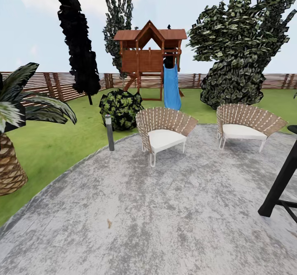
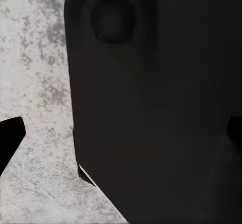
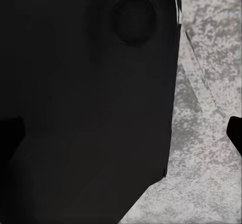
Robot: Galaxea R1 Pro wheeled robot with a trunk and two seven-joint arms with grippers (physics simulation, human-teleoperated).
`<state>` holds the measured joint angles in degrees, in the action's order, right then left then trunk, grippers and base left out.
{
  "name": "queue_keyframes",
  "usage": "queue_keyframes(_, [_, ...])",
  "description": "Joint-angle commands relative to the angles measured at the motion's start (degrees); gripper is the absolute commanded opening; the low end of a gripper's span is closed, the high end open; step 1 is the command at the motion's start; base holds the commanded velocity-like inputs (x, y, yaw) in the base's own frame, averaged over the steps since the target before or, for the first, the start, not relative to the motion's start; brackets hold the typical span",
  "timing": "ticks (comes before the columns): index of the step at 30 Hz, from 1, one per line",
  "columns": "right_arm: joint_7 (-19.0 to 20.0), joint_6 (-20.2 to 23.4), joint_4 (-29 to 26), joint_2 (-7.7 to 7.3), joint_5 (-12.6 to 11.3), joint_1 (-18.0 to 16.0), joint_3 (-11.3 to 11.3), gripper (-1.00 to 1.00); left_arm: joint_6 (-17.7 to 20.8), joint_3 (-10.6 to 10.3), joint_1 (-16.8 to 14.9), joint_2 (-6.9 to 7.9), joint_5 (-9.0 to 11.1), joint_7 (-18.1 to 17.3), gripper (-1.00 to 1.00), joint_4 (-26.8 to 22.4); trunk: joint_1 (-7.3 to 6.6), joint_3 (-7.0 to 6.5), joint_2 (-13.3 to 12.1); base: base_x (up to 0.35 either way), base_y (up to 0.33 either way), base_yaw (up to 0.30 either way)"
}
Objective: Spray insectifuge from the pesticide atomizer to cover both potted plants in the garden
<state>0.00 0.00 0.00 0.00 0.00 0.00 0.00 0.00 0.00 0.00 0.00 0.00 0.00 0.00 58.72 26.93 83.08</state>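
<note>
Paving [image 1: 165, 209] of grey stone spreads from the near edge of the garden lawn [image 1: 57, 143], carrying two wicker chairs [image 1: 164, 132] beside a grey bollard lamp [image 1: 109, 132], with a wooden playhouse [image 1: 149, 56] and slat fence [image 1: 53, 84] at the lawn's far edge. Both wrist views face a dark robot body [image 2: 161, 108] over paving; how far either gripper stands open cannot be told. Atomizer and potted plants cannot be located; a palm [image 1: 16, 143] stands at the lawn's left edge.

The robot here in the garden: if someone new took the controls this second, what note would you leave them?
Pincers: the wrist views look past dark robot body onto grey paving; I cannot tell whether either is open or shut. Nothing seen held.
Scene: the head view faces paving, two wicker chairs, a lamp post, a round bush, lawn, a playhouse with blue slide, and the fence.
Done: nothing visible.
Left: find the atomizer, pick it up, spray both potted plants.
</note>
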Motion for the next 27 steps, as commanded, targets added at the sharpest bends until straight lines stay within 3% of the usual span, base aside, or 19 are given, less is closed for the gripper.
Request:
queue_keyframes(1, [0.3,0.2,-0.2,-0.10,-0.1,-0.2,0.0,1.00,-0.2,0.0,0.3,0.33,0.1,-0.2,1.00,-0.3,0.01,0.00,0.0,0.000,0.000,0.000])
queue_keyframes(8, [0.4,-0.3,-0.2,-0.01,0.0,-0.2,-0.1,1.00,0.0,-0.1,1.3,2.36,-0.1,-0.2,1.00,-1.0,0.01,0.00,0.0,0.000,0.000,0.000])
queue_keyframes(27, [0.2,-0.4,-0.2,0.00,0.2,-0.2,-0.1,1.00,0.1,0.0,1.3,2.74,-0.2,-0.2,1.00,-1.1,0.01,0.00,0.0,0.000,0.019,0.000])
